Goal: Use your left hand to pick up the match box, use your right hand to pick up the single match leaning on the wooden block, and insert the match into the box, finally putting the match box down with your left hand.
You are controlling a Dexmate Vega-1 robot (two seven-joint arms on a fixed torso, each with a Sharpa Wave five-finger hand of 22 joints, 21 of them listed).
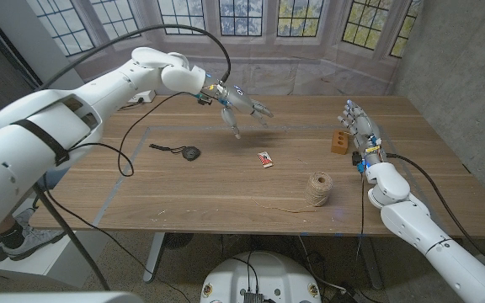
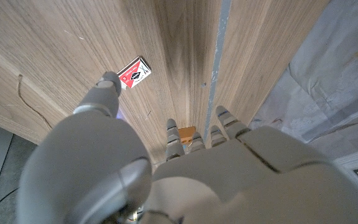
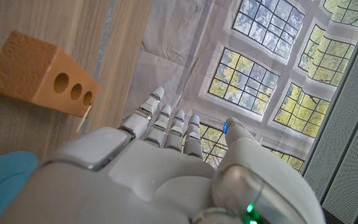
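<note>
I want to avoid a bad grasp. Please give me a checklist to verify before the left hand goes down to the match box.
1. Left hand holds nothing, fingers apart: ok.
2. Match box lies alone on the table, nothing on it or touching it: ok.
3. Left hand is directly over the match box: not ok; in the head view it hovers farther back and toward the robot's left.
4. Match leans on the wooden block: ok.
5. Right hand holds nothing and stands beside the wooden block: ok.
6. Match box drawer is open enough for insertion: cannot tell.
</note>
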